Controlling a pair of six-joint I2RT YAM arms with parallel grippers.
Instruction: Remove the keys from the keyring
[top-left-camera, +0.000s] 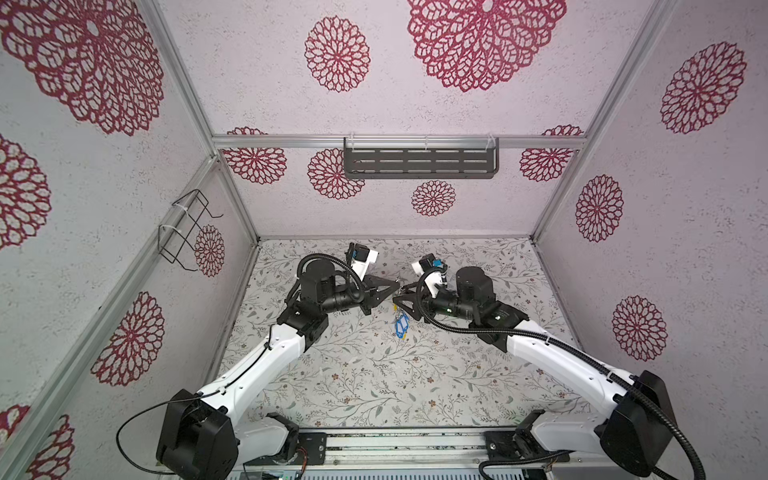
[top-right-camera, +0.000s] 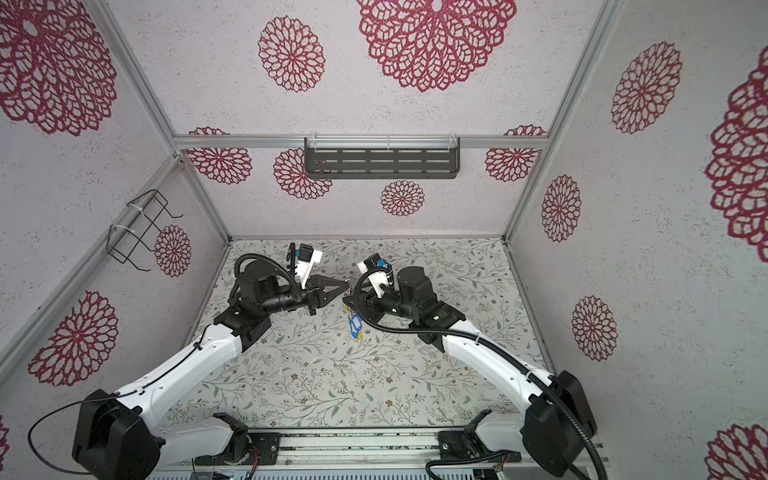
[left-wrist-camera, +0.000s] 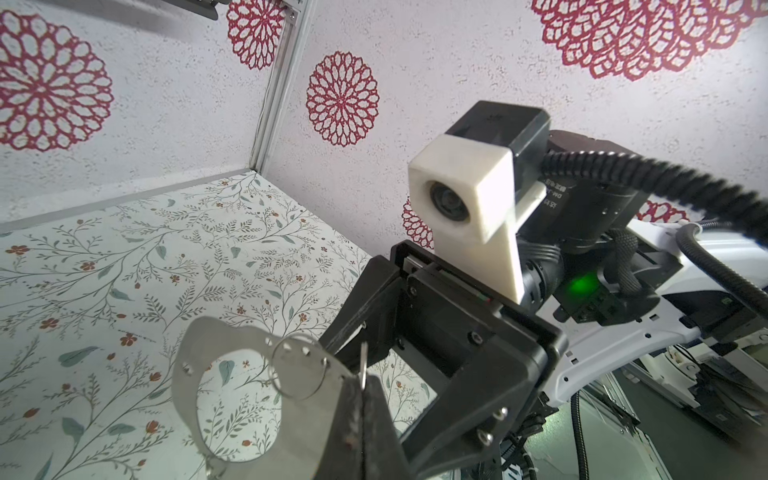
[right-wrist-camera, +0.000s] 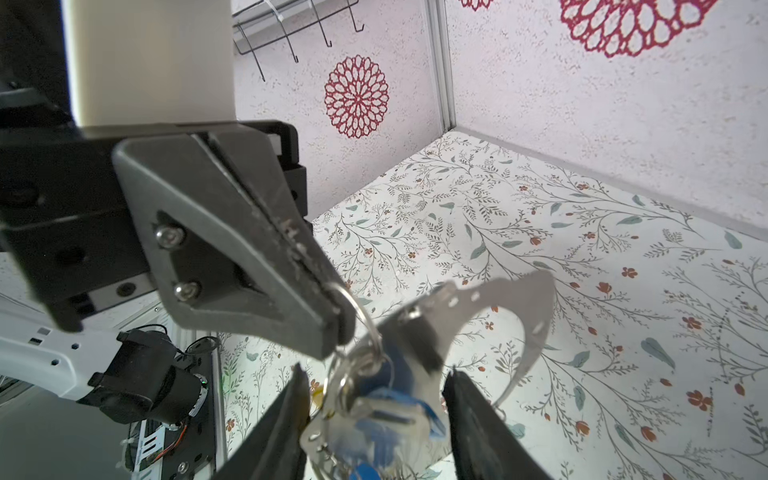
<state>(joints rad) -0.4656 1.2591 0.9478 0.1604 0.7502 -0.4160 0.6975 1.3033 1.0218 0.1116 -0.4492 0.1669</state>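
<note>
Just below the middle of both top views the two arms meet tip to tip over the leaf-printed table (top-left-camera: 374, 374). The left gripper (top-left-camera: 399, 286) has its jaws pressed together. In the right wrist view they pinch a thin silver loop (right-wrist-camera: 358, 306) that threads through the keyring (right-wrist-camera: 536, 305). The keyring hangs in the air between the two tools, clear of the table. The keys (top-left-camera: 401, 326), a bunch of blue tags with a little yellow, dangle just below the meeting point, right of centre in a top view and left of centre at (top-right-camera: 355, 325). The right gripper (top-left-camera: 395, 299) is spread, one finger on each side of the hoop and tags. Those tags are blurred there, so I cannot tell whether either finger touches them. From above, the black fingers hide nearly all of the hoop. In the left wrist view the left tool's own fingers (left-wrist-camera: 365, 419) cover one edge of it, and the right arm's white-cased camera (left-wrist-camera: 457, 199) looms close behind. A dark slotted shelf (top-left-camera: 420, 158) sits on the back wall, upper middle, and a wire rack (top-left-camera: 187, 228) on the left wall, both well apart from the work.
</note>
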